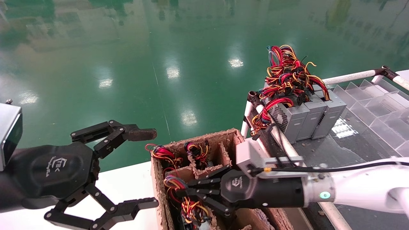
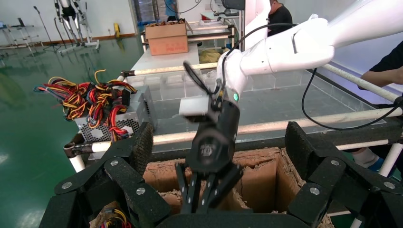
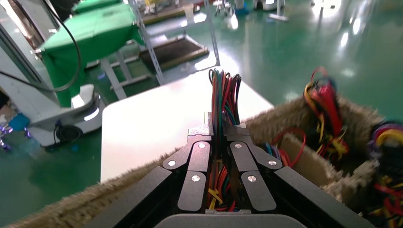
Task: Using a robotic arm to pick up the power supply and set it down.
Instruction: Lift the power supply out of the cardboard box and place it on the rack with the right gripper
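The white robotic arm (image 1: pixel 361 187) reaches down into a divided cardboard box (image 1: pixel 227 135). Its right gripper (image 1: pixel 179 192) is shut on the red, yellow and green wire bundle (image 3: pixel 222 95) of a power supply. That unit's grey body stays hidden down in the compartment; only wires (image 1: pixel 189 206) show. From the left wrist view the right gripper (image 2: pixel 202 202) points into the box (image 2: pixel 266 166) with its jaws together. My left gripper (image 1: pixel 150 168) hangs open at the left, beside the box, holding nothing.
Three more grey power supplies (image 1: pixel 306 118) stand side by side on the dark rack (image 1: pixel 351 150) behind the box, wires piled on top. Other box compartments hold wire bundles (image 1: pixel 195 150). Clear plastic dividers (image 1: pixel 377 102) lie at the far right. A white table (image 1: pixel 127 182) bears the box.
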Controlling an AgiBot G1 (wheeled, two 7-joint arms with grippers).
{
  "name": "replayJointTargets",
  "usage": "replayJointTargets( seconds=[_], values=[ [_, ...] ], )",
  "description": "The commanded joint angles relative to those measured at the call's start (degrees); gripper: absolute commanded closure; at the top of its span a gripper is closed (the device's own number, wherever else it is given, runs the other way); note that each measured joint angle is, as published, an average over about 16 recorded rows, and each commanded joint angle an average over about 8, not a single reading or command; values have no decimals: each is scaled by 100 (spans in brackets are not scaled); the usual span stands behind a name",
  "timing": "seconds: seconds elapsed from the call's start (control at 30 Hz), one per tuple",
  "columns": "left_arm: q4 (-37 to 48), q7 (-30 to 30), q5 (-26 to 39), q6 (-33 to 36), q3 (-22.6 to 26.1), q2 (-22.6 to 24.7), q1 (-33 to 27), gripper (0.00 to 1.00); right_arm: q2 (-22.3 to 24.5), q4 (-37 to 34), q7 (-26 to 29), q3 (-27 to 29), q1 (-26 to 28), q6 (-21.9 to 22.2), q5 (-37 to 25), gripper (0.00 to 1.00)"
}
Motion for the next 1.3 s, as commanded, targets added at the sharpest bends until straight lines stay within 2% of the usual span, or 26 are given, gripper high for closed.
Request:
replayJointTargets(
  seconds=[0.03, 0.27, 0.63, 0.93, 1.3],
  values=[
    [0, 0, 0, 0, 0, 0, 0, 0, 148, 220, 71, 17, -42, 5, 196, 100],
    [0, 0, -1, 0, 1, 0, 0, 0, 676, 826, 233, 177, -120, 45, 883, 100],
    [0, 1, -1, -1, 2, -1, 0, 0, 1534, 1413, 343, 605, -100, 108, 1826, 100],
    [0, 1, -2, -1, 3, -1, -1, 0, 2307, 1569, 394, 901, -51, 150, 2262, 100],
    [0, 2, -3, -2, 4, -1, -1, 0, 3680, 1678, 438, 1199, -304, 195, 2611, 100]
  ],
)
